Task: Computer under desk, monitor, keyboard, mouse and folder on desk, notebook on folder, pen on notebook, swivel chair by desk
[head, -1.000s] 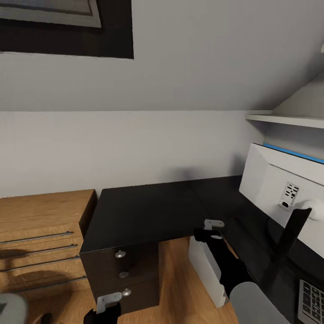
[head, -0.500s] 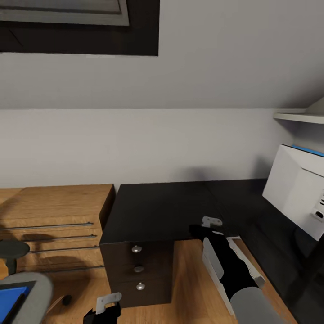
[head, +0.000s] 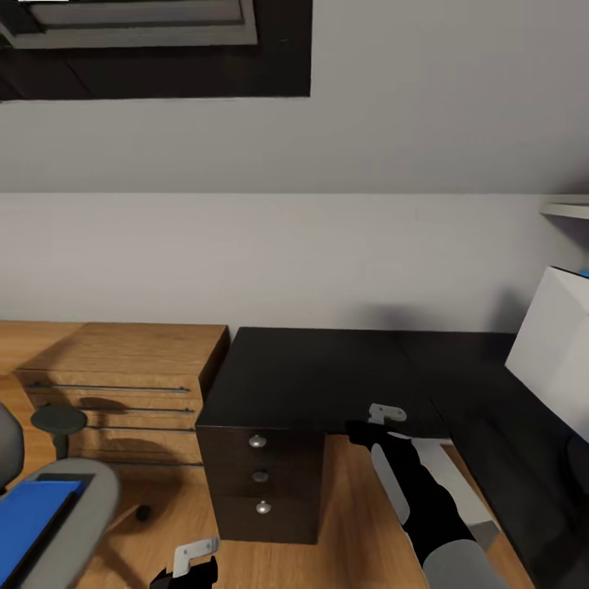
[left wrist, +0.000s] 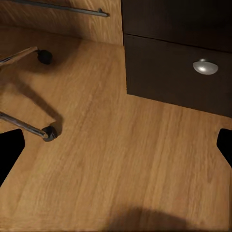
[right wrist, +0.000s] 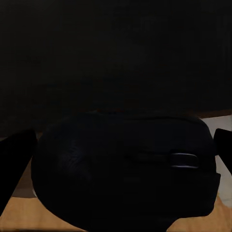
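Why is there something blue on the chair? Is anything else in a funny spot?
The blue folder lies on the swivel chair seat, not on the desk. The mouse sits between the right gripper's fingers, off the desk. Nothing looks spilled or broken.

**What I can't fully see**

The mouse (right wrist: 125,171) between my right fingers (right wrist: 14,159) runs off the bottom edge of my right wrist view, its outline lost against the dark table (head: 319,376). The monitor (head: 556,343), the folder (head: 29,515) and the swivel chair (head: 69,511) are all cut by my head view's edges. My left fingers (left wrist: 10,147) show as mere dark tips.
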`<state>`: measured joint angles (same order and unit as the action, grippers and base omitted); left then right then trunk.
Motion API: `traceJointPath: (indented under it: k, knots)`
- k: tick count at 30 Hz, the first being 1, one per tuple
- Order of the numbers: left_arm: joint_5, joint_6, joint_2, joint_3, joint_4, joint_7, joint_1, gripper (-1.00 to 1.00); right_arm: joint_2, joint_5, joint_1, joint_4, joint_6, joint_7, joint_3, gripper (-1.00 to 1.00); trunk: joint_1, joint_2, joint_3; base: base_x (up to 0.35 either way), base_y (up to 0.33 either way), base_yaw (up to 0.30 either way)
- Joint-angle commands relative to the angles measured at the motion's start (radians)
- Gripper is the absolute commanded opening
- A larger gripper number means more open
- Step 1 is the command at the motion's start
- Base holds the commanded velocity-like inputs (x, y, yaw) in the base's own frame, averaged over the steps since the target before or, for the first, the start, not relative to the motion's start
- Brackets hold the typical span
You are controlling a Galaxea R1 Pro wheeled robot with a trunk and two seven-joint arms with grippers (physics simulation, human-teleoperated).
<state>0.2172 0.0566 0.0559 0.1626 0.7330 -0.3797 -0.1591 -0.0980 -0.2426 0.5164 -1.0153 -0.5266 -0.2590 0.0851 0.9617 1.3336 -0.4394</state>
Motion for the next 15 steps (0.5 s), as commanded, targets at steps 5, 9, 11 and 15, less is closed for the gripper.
traceJointPath:
  k: [5,9,11,15]
  knots:
    - [0.005,0.005,0.000,0.005,0.001,-0.007,0.000,1.00,0.000,-0.011,0.000,-0.002,0.000,-0.009,0.002,-1.00,0.000,0.001,-0.006,-0.004,-0.190,0.248]
    - [0.005,0.005,0.000,0.005,0.001,-0.006,0.000,1.00,-0.001,-0.011,-0.001,-0.002,0.000,-0.009,0.002,-1.00,0.000,0.001,-0.009,-0.001,-0.039,0.248]
    - [0.006,0.005,0.000,0.005,0.001,-0.005,0.000,1.00,-0.001,-0.012,-0.001,0.000,0.000,-0.007,0.002,-1.00,0.000,0.001,-0.010,0.000,-0.004,0.136]
    - [0.005,0.005,0.000,0.005,0.001,-0.005,0.000,1.00,0.000,-0.012,-0.001,0.000,0.001,-0.007,0.002,-1.00,0.000,0.001,-0.011,0.000,-0.001,0.032]
